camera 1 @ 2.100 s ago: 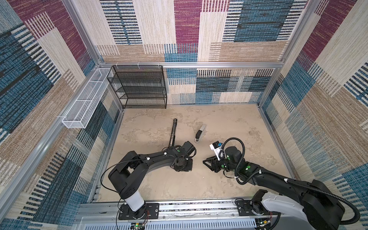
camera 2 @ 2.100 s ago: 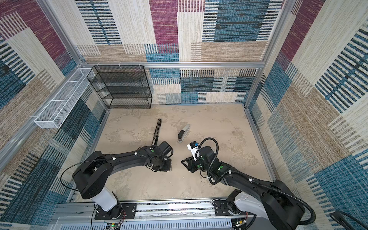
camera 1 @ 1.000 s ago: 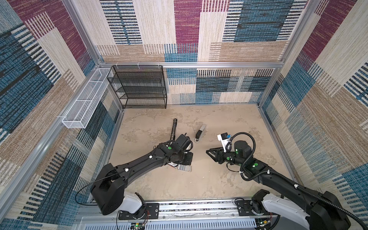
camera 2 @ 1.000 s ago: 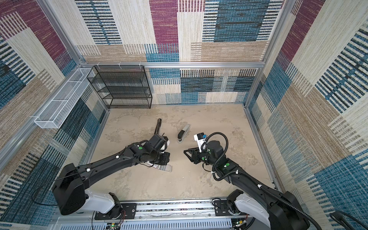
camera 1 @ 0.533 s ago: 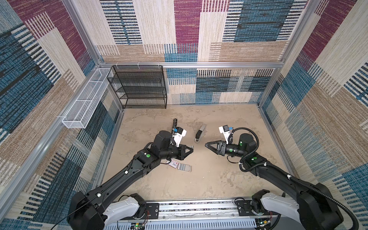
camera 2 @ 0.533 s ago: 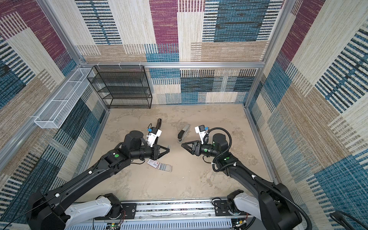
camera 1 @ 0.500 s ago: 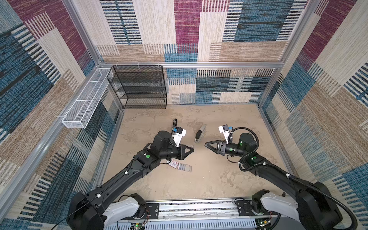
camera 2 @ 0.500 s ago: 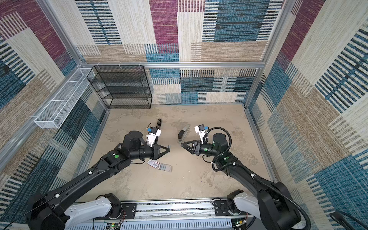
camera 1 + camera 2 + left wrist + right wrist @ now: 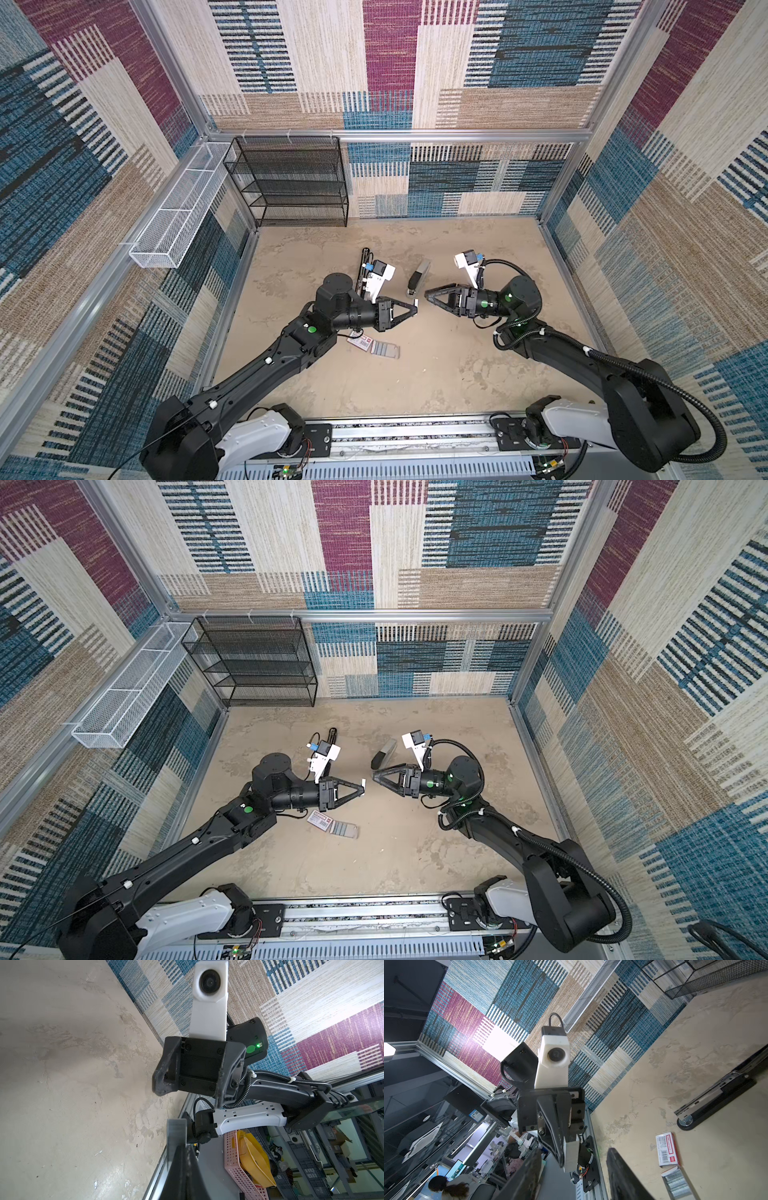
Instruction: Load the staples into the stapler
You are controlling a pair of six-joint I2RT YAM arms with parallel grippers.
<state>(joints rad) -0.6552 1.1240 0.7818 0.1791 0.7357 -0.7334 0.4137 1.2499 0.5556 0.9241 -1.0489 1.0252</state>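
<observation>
My left gripper [image 9: 415, 309] hangs above the beige stone-look table [image 9: 415, 386], lying roughly level with its tips toward the other arm. Its jaws are pressed together on a short grey metallic strip of staples [image 9: 571, 1153], which stands out past the fingertips.

My right gripper [image 9: 429, 293] faces it tip to tip, near but not touching. From the left wrist camera I see its two black fingers [image 9: 168, 1064] spread apart with nothing between them.

The rest of the staples lie in rows in a small flat grey tray [image 9: 385, 349] on the table, just to the near side of the left wrist. The palm-sized white box with red label [image 9: 362, 341] lies end to end with the tray, touching it.

The long black stapler [image 9: 716, 1093] lies opened out on the table with its metal rail showing, on the far side of the left arm. In both top views the left wrist camera hides part of it.

A small grey-and-black object [image 9: 417, 277] lies on the table beyond the two grippers. I cannot tell what it is.
</observation>
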